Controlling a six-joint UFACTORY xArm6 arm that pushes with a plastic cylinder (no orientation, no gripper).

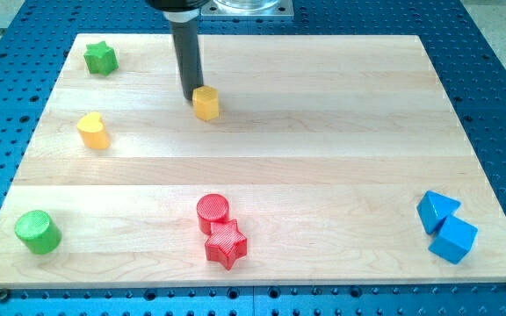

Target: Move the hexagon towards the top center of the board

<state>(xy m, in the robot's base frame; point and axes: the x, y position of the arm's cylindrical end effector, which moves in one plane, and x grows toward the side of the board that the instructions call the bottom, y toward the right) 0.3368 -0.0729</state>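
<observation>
**Hexagon near top centre, tip at its left side**

While my tip (191, 97) is sitting just left of the yellow hexagon (206, 102), touching or nearly so, the hexagon is lying in the board's (323, 132) upper part, a bit left of centre. No claw on this rig, only a rod, so there is nothing to be apart or clamped.

Other blocks are lying well clear: green star (100, 58) at top left, yellow heart (93, 131) below it, green cylinder (38, 232) at bottom left, red cylinder (213, 211) touching red star (226, 243) at bottom centre, two blue blocks (446, 228) at bottom right.

Risks, as I am judging them: contact is sideways, so a push from here is likely sending the hexagon rightward rather than up. An off-centre push is risking the hexagon spinning and slipping off the rod. Overshooting upward is risking running it off the top edge, which is close.
</observation>
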